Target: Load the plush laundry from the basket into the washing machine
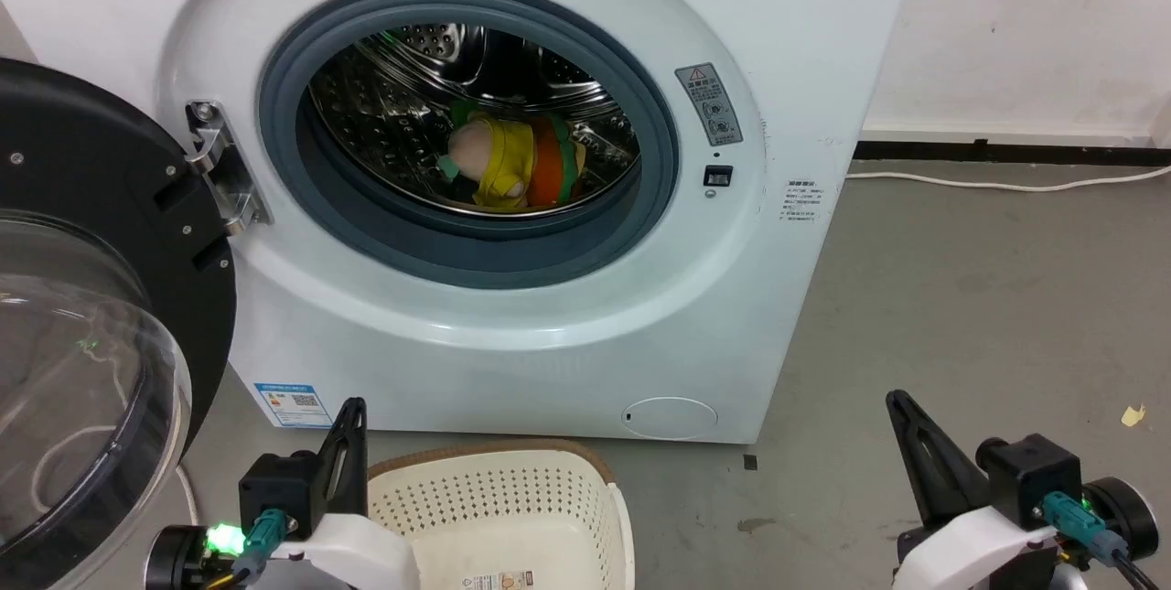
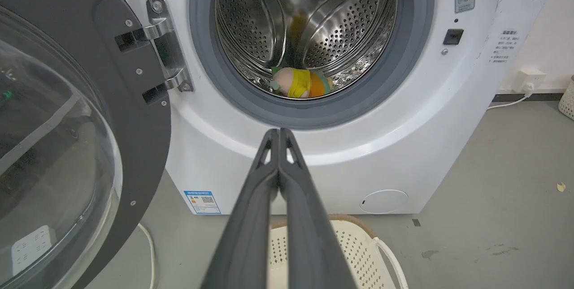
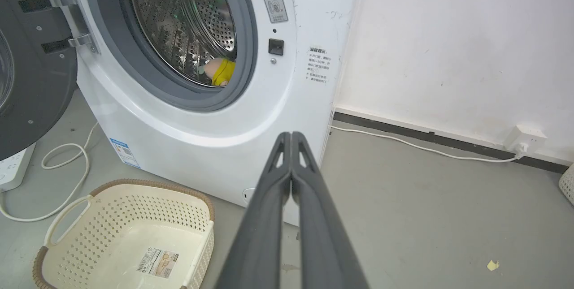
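The round mouth of the washing machine (image 1: 512,316) stands open at twelve o'clock in the head view, with the plush laundry (image 1: 508,160) low inside. The swung-out door (image 1: 110,169) blocks nine o'clock, and the basket (image 1: 494,494) stands at six.

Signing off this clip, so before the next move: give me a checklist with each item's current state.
1. Plush in drum, clear of the ring: ok.
2. Basket emptied: ok, sticker alone in the part shown.
3. Left gripper shut, holding nothing: ok.
4. Right gripper shut, holding nothing: ok.
5. Door closed: not ok, it stands open.
6. Cable on the floor clear of the door's swing: cannot tell.
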